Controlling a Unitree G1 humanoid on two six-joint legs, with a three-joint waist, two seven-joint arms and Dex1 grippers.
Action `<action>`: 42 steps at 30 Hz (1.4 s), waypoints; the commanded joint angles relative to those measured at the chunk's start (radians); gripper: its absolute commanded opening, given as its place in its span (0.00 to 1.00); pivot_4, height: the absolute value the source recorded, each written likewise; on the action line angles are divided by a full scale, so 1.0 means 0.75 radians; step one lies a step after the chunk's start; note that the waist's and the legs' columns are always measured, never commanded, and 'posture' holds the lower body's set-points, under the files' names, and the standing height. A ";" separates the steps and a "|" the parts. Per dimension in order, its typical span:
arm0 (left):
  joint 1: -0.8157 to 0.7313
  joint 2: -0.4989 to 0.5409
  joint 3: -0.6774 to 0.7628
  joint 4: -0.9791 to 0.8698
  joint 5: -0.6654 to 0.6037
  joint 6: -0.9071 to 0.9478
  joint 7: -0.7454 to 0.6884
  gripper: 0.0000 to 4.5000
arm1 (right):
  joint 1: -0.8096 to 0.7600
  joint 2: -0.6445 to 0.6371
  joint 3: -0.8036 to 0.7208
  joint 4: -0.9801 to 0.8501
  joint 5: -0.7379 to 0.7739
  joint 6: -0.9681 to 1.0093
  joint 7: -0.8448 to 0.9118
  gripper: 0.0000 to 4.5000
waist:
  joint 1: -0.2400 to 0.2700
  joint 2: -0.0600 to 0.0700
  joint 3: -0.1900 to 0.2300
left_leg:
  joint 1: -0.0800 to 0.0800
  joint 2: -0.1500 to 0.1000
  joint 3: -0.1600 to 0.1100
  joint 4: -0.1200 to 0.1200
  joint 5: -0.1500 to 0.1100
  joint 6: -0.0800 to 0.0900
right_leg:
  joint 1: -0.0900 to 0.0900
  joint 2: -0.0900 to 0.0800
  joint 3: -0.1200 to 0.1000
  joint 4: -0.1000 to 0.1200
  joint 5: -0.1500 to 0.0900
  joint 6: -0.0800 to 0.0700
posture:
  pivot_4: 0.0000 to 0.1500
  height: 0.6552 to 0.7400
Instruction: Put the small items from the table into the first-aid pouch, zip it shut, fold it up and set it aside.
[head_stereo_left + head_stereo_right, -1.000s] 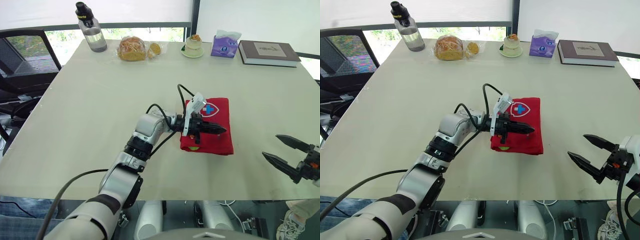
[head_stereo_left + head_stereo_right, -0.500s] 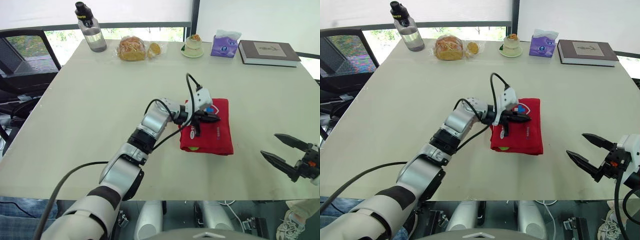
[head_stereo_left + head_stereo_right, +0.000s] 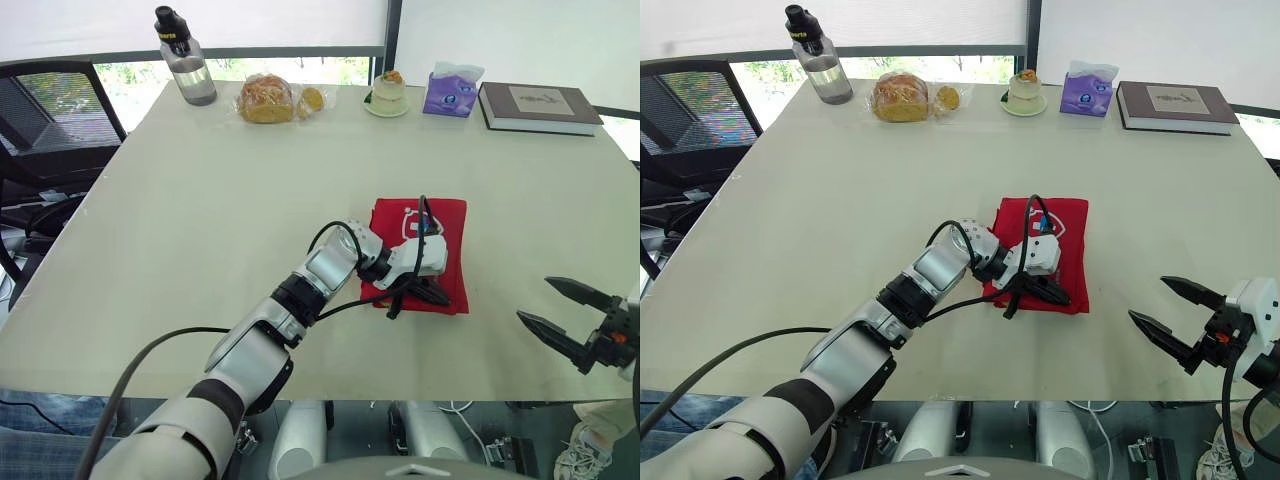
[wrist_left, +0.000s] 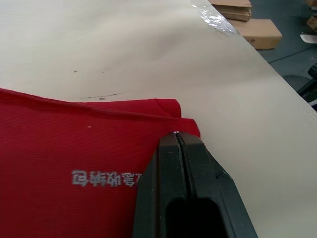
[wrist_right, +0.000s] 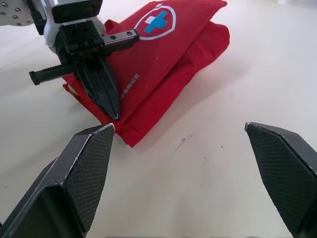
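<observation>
The red first-aid pouch point(image 3: 440, 225) lies folded flat on the table, right of centre, its white shield with a blue cross facing up point(image 5: 163, 44). My left gripper point(image 3: 440, 298) reaches across it with both fingers pressed together. Its tips rest on the pouch's near right corner point(image 4: 177, 135), right at the fabric's edge; I cannot tell whether any cloth is pinched. My right gripper point(image 3: 535, 300) hovers near the table's front right edge, open, nothing between its fingers, a short way right of the pouch.
Along the far edge stand a water bottle point(image 3: 186, 70), bagged bread point(image 3: 265, 98), a small cake on a dish point(image 3: 385, 92), a purple tissue pack point(image 3: 450, 90) and a book point(image 3: 538, 105). An office chair point(image 3: 50, 120) sits at the table's left.
My left gripper has swung from the pouch's middle to its near right corner, the wrist turning over. The pouch has stayed put. The right gripper has barely moved.
</observation>
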 commanded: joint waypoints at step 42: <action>-0.496 -0.003 0.696 0.912 -0.021 -0.472 0.578 0.00 | -0.038 -0.016 0.026 -0.054 -0.023 0.003 -0.081 1.00 | -0.001 0.000 0.001 | -0.001 -0.001 -0.001 -0.001 0.000 0.000 | -0.001 0.000 -0.002 0.000 0.003 0.002 | 1.00 1.00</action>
